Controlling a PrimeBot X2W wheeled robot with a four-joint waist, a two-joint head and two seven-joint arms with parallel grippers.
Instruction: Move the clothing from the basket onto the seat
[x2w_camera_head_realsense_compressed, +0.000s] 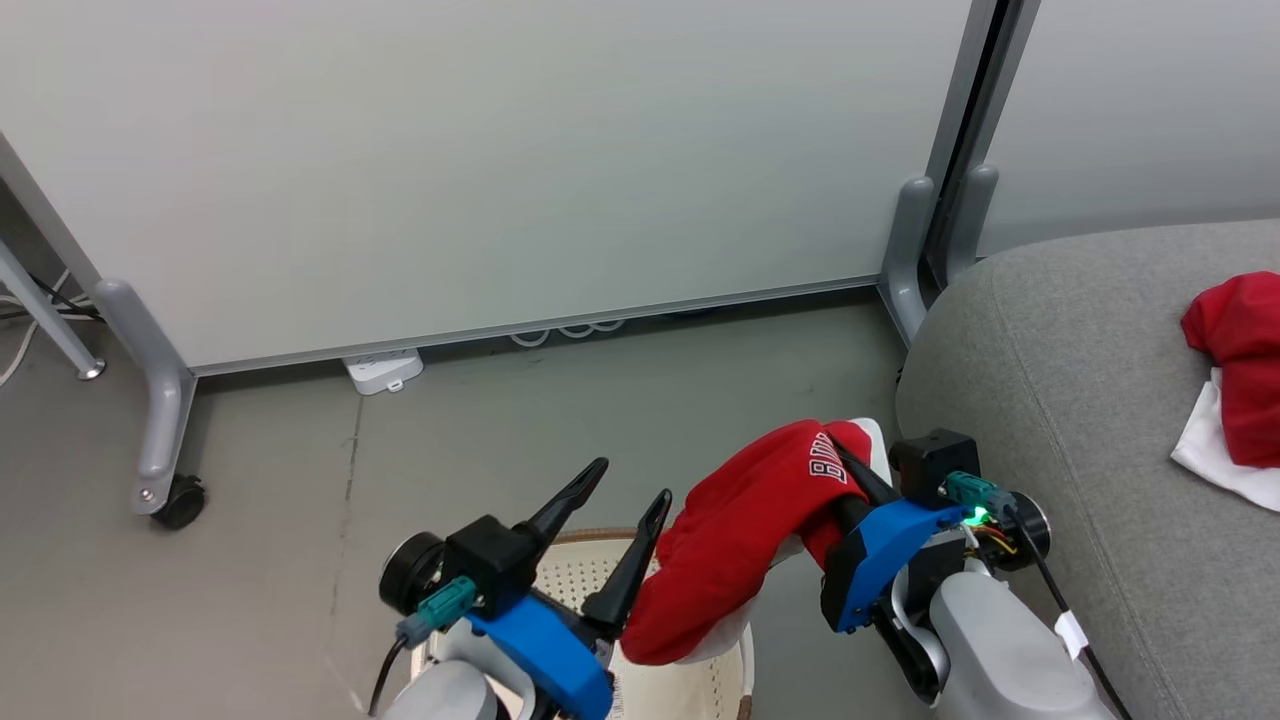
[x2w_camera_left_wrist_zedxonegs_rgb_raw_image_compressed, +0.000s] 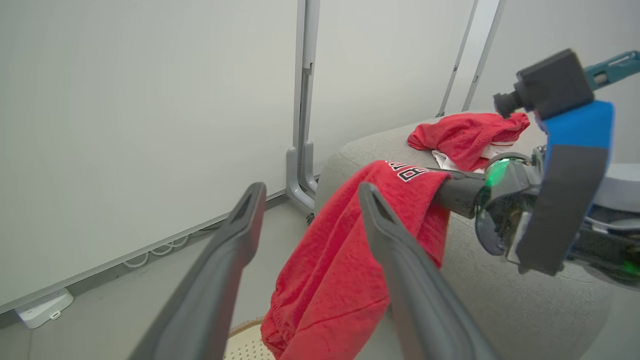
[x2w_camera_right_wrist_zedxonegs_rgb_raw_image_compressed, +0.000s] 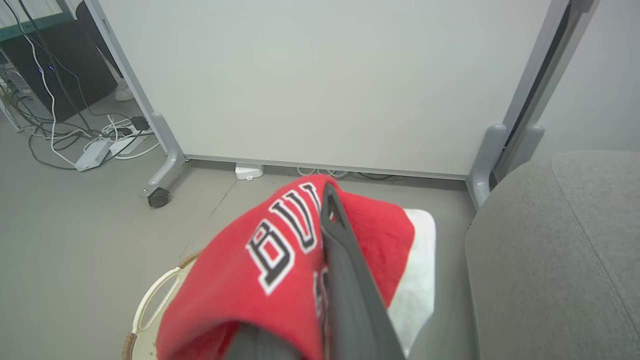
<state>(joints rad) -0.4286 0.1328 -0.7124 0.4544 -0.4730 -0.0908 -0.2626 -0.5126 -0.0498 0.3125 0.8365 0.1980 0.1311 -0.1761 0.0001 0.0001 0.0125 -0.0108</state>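
Grey seat (x2w_camera_head_realsense_compressed: 1050, 400) bears red garment (x2w_camera_head_realsense_compressed: 1240, 360); right claw (x2w_camera_head_realsense_compressed: 845, 470) pinches lettered garment (x2w_camera_head_realsense_compressed: 730, 540).

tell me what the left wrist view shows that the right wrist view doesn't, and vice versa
Left wrist view: a second red garment lying on the seat, and the open left gripper. Right wrist view: the basket's handle, a caster, floor cables. Both: the lettered red garment clamped in the right gripper, the seat, the partition.
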